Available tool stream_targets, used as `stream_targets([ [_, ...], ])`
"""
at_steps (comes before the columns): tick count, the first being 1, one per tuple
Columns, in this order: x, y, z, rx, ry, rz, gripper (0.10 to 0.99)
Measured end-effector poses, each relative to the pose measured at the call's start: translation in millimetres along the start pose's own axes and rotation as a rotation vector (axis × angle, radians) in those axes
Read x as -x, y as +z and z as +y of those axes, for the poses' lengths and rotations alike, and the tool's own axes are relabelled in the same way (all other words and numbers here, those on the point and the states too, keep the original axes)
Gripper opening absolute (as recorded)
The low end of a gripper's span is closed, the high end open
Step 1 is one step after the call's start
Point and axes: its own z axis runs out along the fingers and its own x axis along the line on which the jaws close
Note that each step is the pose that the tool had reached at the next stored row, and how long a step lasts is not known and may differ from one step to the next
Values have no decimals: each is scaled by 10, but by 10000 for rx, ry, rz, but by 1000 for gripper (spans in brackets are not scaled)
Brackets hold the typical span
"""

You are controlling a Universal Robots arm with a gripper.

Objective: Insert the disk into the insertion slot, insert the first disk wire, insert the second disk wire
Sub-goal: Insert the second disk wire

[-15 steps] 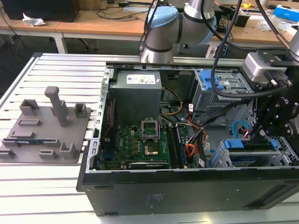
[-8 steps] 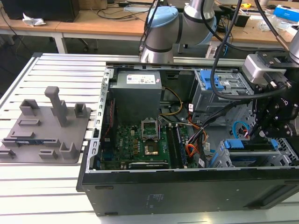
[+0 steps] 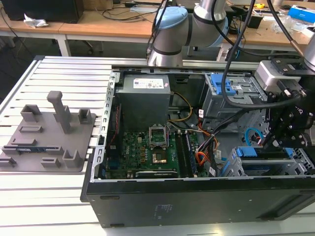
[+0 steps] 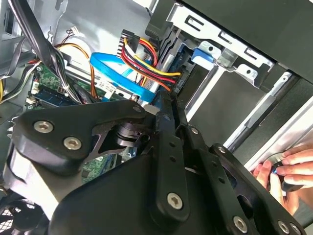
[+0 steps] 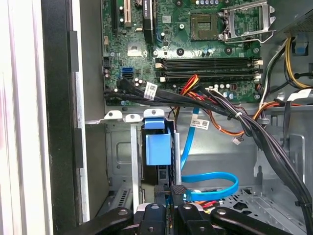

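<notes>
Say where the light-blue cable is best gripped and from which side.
Probably its small dark plug, not the limp loop of the second disk wire: the plug is rigid. Come in through the open side of the case.

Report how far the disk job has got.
Done: the disk sits in the insertion slot. In hand: the gripper is at the black plug of the first disk wire, by the disk's edge. Left: the second disk wire lies looped; whether it is plugged cannot be told.

Slatted aluminium table (image 3: pixel 59 73), wooden workbenches (image 3: pixel 98 22) behind, cluttered lab
</notes>
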Motion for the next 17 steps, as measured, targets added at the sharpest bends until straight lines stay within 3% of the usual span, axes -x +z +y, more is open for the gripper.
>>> stream_targets([
  [6, -11, 19, 12, 1, 1, 3, 173],
  [8, -12, -24, 36, -6, 1, 0, 294],
  [9, 4, -211, 53, -55, 15, 1, 416],
  [10, 23, -396, 53, -78, 43, -1, 416],
  [11, 32, -491, 52, -92, 69, -2, 416],
  [13, 33, -503, 52, -96, 76, -1, 271],
  [14, 33, -504, 52, -99, 75, 0, 106],
  [17, 33, -504, 52, -103, 75, -1, 106],
])
